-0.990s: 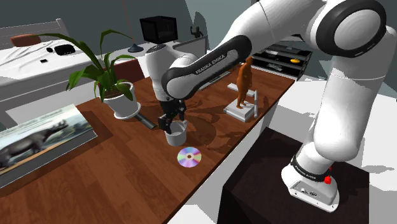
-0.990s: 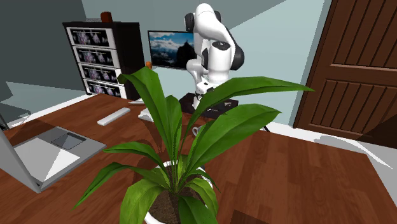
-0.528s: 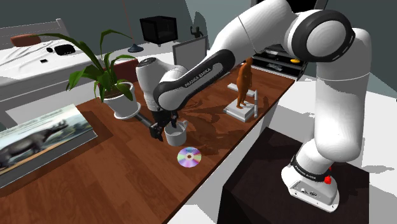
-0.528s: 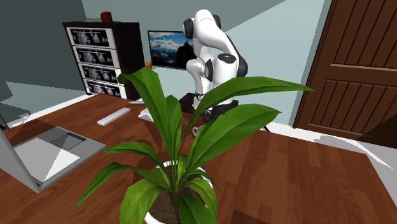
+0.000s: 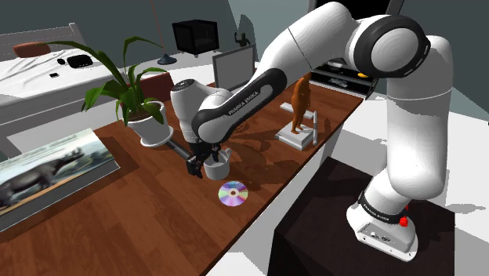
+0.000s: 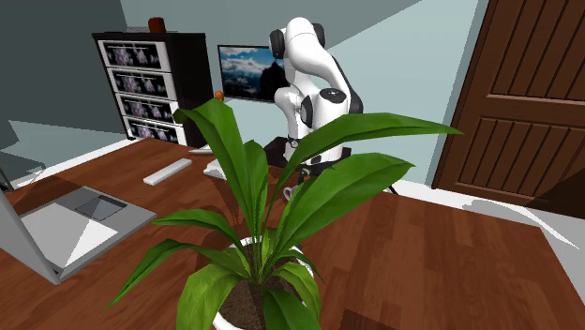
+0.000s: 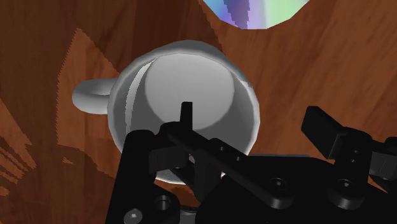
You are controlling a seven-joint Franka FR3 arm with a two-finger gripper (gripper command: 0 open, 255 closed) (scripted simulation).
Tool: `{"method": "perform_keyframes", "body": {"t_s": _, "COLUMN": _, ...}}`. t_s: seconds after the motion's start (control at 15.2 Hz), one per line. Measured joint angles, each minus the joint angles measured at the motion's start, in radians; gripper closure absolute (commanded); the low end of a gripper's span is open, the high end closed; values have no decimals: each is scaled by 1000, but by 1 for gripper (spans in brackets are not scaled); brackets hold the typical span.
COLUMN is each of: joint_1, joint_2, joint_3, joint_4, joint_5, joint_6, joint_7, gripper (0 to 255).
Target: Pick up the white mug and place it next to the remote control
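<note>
The white mug (image 5: 220, 166) stands upright on the brown wooden table (image 5: 157, 219), its handle (image 7: 89, 97) pointing away from the fingers. My black gripper (image 5: 202, 162) is down at the mug, tilted, on the side toward the shoulder view's left. It is open (image 7: 254, 121): one finger (image 7: 186, 118) hangs over the mug's inside (image 7: 191, 83) and the other (image 7: 324, 130) is outside the wall, neither clasping it. The dark remote control (image 5: 175, 146) lies just beyond the gripper, beside the plant pot. A bit of the mug (image 6: 289, 193) peeks between leaves in the second exterior view.
A potted plant (image 5: 149, 125) stands by the remote. A shiny disc (image 5: 233, 193) lies close to the mug on the near side. An orange figurine (image 5: 298, 102) on a white base stands near the table's edge. An open laptop (image 5: 47, 172) sits behind the arm in the shoulder view.
The arm has swung toward the shoulder view's left and down, so the gripper now leans in at the mug's side. The mug has stayed in place and the fingers have stayed apart.
</note>
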Motion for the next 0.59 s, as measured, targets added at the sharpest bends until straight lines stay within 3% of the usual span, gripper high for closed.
{"method": "perform_keyframes", "body": {"t_s": 0.13, "joint_1": 0, "joint_2": 0, "joint_3": 0, "joint_4": -1, "joint_5": 0, "joint_6": 1, "joint_7": 0, "gripper": 0}}
{"method": "perform_keyframes", "body": {"t_s": 0.2, "joint_1": 0, "joint_2": 0, "joint_3": 0, "joint_4": -1, "joint_5": 0, "joint_6": 1, "joint_7": 0, "gripper": 255}}
{"method": "perform_keyframes", "body": {"t_s": 0.59, "joint_1": 0, "joint_2": 0, "joint_3": 0, "joint_4": 0, "joint_5": 0, "joint_6": 1, "joint_7": 0, "gripper": 255}}
